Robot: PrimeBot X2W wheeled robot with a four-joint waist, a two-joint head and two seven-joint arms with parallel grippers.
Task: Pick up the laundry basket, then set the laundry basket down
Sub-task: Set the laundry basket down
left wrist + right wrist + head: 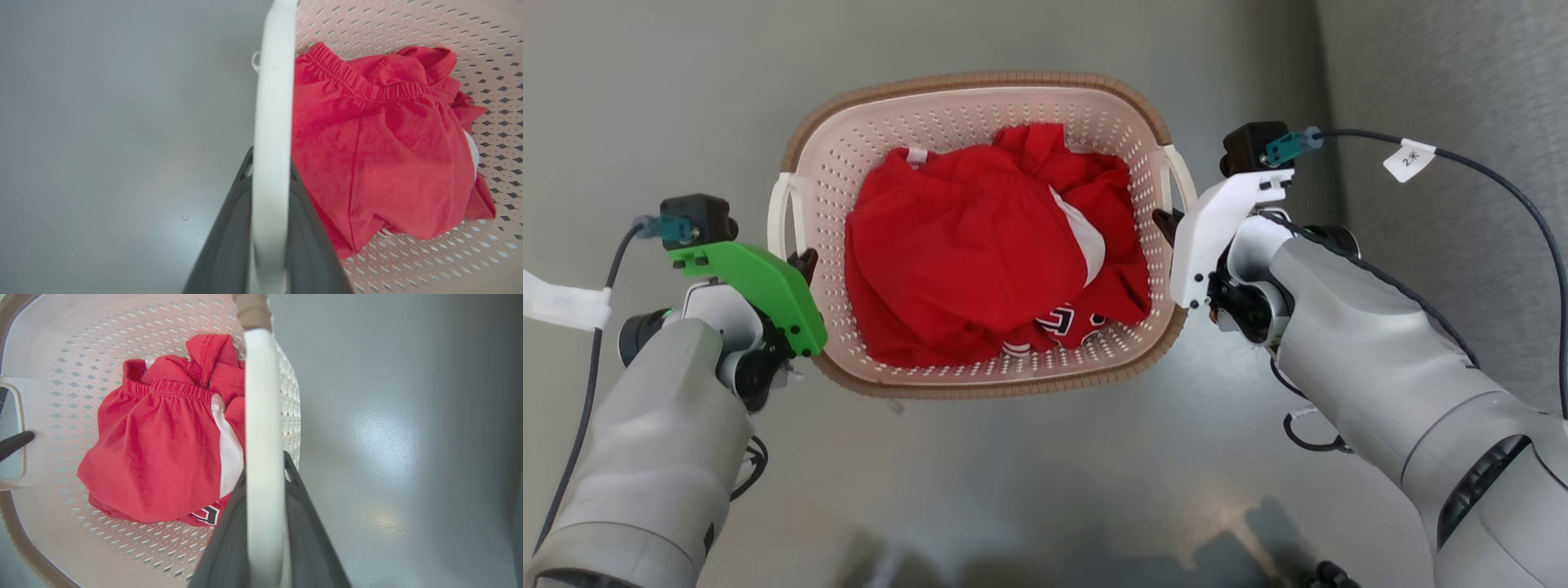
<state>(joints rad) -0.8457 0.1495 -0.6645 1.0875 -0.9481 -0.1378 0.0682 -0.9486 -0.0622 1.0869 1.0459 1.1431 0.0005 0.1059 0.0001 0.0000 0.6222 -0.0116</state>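
At the lower left of the head view, the left gripper (805, 261) pinched the left handle (778, 208) between narrow-set fingers. At mid-right the right gripper (1164, 222) clamped the right handle (1180, 175) likewise. The laundry basket (980, 82) sat centre frame between them, with red clothes (980, 245) heaped inside. The thin, smooth handles could slip from either grip, or uneven arm heights could tip the load out. Whether it rested on the glossy grey floor (1013, 490) was unclear. A duller grey wall (1445, 82) stood at the upper right.

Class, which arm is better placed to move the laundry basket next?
Neither: left gripper and right gripper each grip a white handle of the laundry basket; probably both together.
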